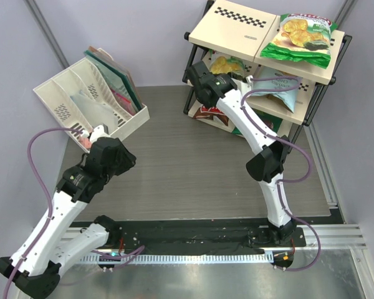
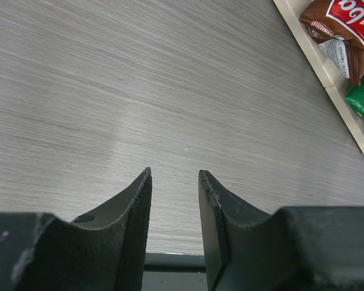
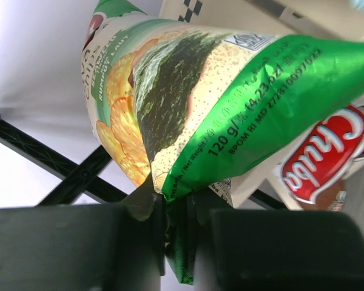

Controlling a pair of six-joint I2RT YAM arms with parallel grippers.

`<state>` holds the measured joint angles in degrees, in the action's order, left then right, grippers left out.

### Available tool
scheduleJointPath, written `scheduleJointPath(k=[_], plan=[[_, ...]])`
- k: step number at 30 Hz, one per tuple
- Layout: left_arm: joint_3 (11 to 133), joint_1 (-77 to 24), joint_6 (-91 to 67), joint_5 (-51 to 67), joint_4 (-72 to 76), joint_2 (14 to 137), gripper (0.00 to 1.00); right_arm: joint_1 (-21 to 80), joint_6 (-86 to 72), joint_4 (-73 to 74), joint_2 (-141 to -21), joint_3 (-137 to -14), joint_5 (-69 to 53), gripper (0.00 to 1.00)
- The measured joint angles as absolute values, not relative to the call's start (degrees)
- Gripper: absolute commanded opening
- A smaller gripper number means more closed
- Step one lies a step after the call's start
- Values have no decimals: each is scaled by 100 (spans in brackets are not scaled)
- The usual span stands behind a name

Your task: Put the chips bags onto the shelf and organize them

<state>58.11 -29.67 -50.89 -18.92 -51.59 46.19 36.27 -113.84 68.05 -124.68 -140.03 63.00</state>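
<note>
The shelf [image 1: 237, 28] stands at the back right. One green-and-white chips bag [image 1: 302, 37] lies on its top board. The light blue bag [image 1: 279, 84] lies on the middle board. The dark brown Chuba bag [image 1: 209, 113] lies on the bottom board, with a bit of green packaging [image 1: 238, 131] beside it. My right gripper [image 1: 206, 73] is at the middle tier's left end, shut on the bottom seam of the other green-and-white bag [image 1: 227, 64]. The right wrist view shows that bag [image 3: 230, 109] pinched in the gripper [image 3: 176, 200], with the Chuba bag [image 3: 327, 157] behind. My left gripper [image 1: 129, 159] is open and empty over the table [image 2: 175, 176].
A white slotted organizer [image 1: 90, 103] holding flat items stands at the back left, just beyond my left arm. The grey wood-grain tabletop [image 1: 193, 168] lies between the arms. The left wrist view shows the shelf's bottom board [image 2: 327, 79] with the Chuba bag [image 2: 346, 30] at the far right.
</note>
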Motion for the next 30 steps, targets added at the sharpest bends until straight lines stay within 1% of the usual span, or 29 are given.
scheduleJointPath(k=[1,2,3,8,10,12,16,19,26,30], plan=[[5811,-2967,-5078,-1900,-5159,4600,37,3627,-11397,6689,-12505,-14005,6309,31],[5811,-2967,-5072,-1907,-5159,4589,37,3627,-11397,6549,-12532,-13987,6307,41],[5811,-2967,-5068,-1911,-5159,4584,37,3625,-11402,6429,-12532,-13941,6289,45],[5811,-2967,-5052,-1916,-5159,4587,37,3627,-11404,5859,-12521,-13493,6099,61],[5811,-2967,-5050,-1918,-5159,4589,38,3632,-11419,5531,-12390,-13078,6012,63],[5811,-2967,-5050,-1916,-5157,4598,38,3634,-11430,5076,-12130,-12470,5927,68],[5811,-2967,-5052,-1909,-5153,4626,38,3629,-11441,4499,-11607,-11625,5649,70],[5802,-2967,-5052,-1907,-5153,4641,38,3621,-11439,4117,-11233,-11056,5454,70],[5793,-3004,-5052,-1890,-5148,4757,38,3616,-11432,3015,-10772,-10189,4941,70],[5793,-3006,-5054,-1890,-5151,4803,38,3570,-11100,2342,-10451,-9738,4456,71]])
